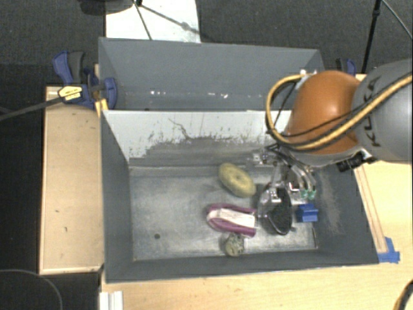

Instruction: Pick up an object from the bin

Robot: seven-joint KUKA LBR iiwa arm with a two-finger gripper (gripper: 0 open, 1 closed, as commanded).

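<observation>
The gripper [276, 202] hangs low over the right part of the bin [116, 199], near the floor. Whether it is spread or drawn together cannot be told, since the wrist hardware overlaps it from this angle. Directly beneath its tip lies a black rounded thing [280, 221], glossy and smooth-edged, resting on the floor towards the front right. It appears to touch the tip or lie just under it, but nothing is seen clamped. This is judged the likeliest candidate for the pick, because the tool stands above it rather than beside it. A small blue block [308, 213] lies just beside the black thing on its right, near the bin's right wall. A purple-and-white packet [231, 219], lying flat, sits just beside it on the left. The approach therefore comes from above, into the narrow gap between these two neighbours, and a sideways sweep would probably disturb them. Farther out, an olive oval thing [237, 179] rests near the back slope, and a grey-green lump [234, 244] sits by the front wall. Above the wrist, the orange cover [322, 112] and looped cables [284, 118] belong to the arm.
</observation>
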